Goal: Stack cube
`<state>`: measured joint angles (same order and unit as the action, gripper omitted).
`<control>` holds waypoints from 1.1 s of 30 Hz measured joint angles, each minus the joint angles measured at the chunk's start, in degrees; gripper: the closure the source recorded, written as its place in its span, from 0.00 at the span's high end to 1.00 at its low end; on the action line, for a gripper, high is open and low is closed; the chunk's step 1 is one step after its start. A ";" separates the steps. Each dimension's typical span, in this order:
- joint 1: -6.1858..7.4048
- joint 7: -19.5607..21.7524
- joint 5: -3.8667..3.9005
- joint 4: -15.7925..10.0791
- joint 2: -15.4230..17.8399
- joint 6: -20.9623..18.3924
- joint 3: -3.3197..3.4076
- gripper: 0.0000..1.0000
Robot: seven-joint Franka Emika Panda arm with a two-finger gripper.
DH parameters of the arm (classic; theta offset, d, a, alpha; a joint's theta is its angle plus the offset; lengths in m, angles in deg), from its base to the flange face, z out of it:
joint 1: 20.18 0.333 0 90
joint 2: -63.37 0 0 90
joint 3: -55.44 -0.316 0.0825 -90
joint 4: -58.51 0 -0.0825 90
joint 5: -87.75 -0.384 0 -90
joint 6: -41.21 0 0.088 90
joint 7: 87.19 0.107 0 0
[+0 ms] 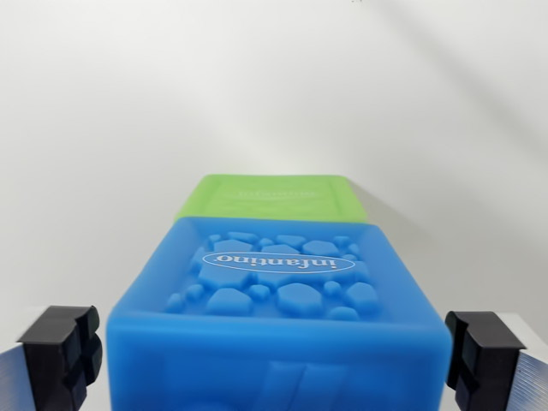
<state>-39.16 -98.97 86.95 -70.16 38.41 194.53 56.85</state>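
A blue soft cube (278,325) with an embossed pebble pattern and an "infantino" label on its side fills the lower middle of the wrist view. Directly beneath it lies a green cube (270,197); only a side face shows, lower than the blue cube. My gripper (274,360) straddles the blue cube. The left black fingertip (60,351) stands a sliver off the cube's left side, and the right fingertip (484,355) sits right at its right side. The cube's walls look unsqueezed, so the gripper reads as open.
A plain white surface (274,86) surrounds both cubes on all sides. No other objects or edges are in view.
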 joint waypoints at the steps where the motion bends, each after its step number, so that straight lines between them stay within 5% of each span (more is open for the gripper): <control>1: 0.00 0.00 0.00 0.00 0.11 -0.09 0.00 1.00; 33: 0.03 0.13 0.25 -0.45 11.93 -11.16 0.12 1.00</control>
<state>-39.13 -98.83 87.20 -70.61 50.34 183.38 56.97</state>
